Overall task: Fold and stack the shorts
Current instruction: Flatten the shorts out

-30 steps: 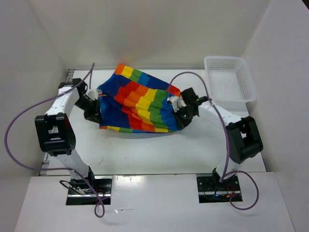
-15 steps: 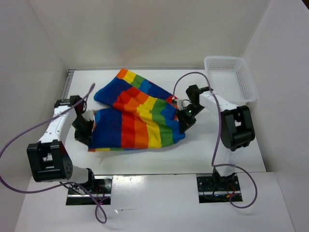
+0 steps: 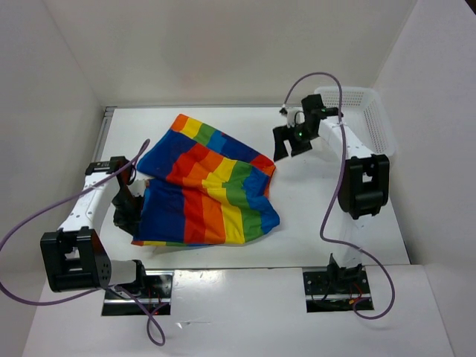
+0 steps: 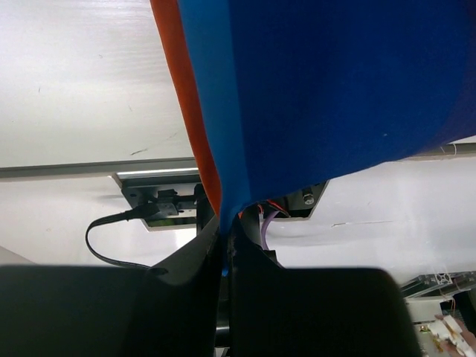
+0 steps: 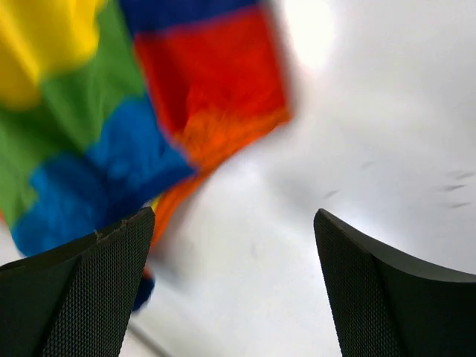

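Snugly inside left pincer (image 4: 224, 249): shorts (image 3: 212, 190)

The right gripper (image 3: 291, 143) lets go of the shorts (image 3: 208, 195) and swings up to the far right, its jaws now spread wide, close beside the white basket (image 3: 379, 123). The left gripper (image 3: 126, 210) draws back toward the near-left corner. The shorts, bunched between both arms a second ago, now lie flatter on the table (image 3: 320, 223), nearer its front edge, with their right side free.
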`<state>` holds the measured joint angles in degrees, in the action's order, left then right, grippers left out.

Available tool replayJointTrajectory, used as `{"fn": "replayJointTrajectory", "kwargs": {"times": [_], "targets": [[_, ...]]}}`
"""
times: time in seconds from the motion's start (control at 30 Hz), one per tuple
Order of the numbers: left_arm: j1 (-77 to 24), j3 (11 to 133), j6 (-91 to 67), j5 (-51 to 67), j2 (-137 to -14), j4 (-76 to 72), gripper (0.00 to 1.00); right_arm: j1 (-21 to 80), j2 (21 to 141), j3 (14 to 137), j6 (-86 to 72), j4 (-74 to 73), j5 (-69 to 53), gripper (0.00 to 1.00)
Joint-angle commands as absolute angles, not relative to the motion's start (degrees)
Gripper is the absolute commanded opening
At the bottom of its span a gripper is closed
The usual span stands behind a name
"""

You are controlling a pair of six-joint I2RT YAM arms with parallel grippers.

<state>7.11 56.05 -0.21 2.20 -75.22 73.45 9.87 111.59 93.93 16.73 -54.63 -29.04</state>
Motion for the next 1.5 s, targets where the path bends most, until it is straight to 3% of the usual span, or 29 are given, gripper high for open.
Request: {"fn": "replayJointTrajectory", "kwargs": {"times": [0.0,0.4,0.5,0.53,0.6,0.63,0.67,0.87,1.03,1.07,1.1,1.2,1.27,1.37,1.47], "targets": [[7.29,55.63,0.00,2.29,-74.18,73.48,0.09,12.56,114.94,100.09,4.68,-39.92,-24.36,0.92],[7.29,56.78,0.00,0.97,-75.23,72.95,0.09,16.69,127.87,102.39,0.97,-35.68,-9.41,0.89],[7.29,56.78,0.00,1.49,-76.38,72.33,0.09,18.28,128.40,101.17,2.37,-35.16,-8.71,0.74],[7.29,56.78,0.00,1.49,-76.38,72.33,0.09,19.06,128.41,101.16,2.37,-35.16,-8.09,0.55],[7.29,56.78,0.00,1.49,-76.38,72.33,0.09,19.07,128.41,101.16,1.50,-34.55,-7.38,0.32],[7.29,56.78,0.00,1.49,-76.38,72.33,0.09,19.07,128.41,101.77,0.97,-33.58,-6.16,0.11],[7.29,56.78,0.00,1.49,-76.38,72.33,0.09,19.07,128.93,102.65,-0.60,-32.70,-1.54,0.01],[7.29,56.78,0.00,0.97,-76.38,71.72,0.07,17.31,135.08,119.15,-6.85,-25.76,18.60,0.00],[7.29,56.78,0.00,0.35,-76.38,71.10,0.07,17.84,140.44,132.78,-10.11,-24.35,22.94,0.00],[7.29,56.78,0.00,0.35,-76.38,71.10,0.07,17.84,140.97,133.32,-10.11,-24.35,22.94,0.11],[7.29,56.78,0.00,0.35,-76.38,70.49,0.07,18.54,140.98,133.33,-10.11,-24.35,22.24,0.28],[6.77,55.64,0.00,0.96,-75.85,68.39,0.07,18.54,140.37,130.97,-10.11,-24.87,18.56,0.85],[6.77,55.11,0.00,1.58,-75.85,65.59,0.07,18.54,138.18,129.12,-10.11,-25.40,16.71,1.00],[6.77,54.59,0.00,2.72,-75.85,61.46,0.09,18.54,133.18,124.74,-8.71,-26.01,11.97,1.00],[6.77,53.27,0.00,4.92,-75.33,59.16,0.09,17.23,123.10,115.55,-5.90,-26.02,-0.40,0.98]]}}
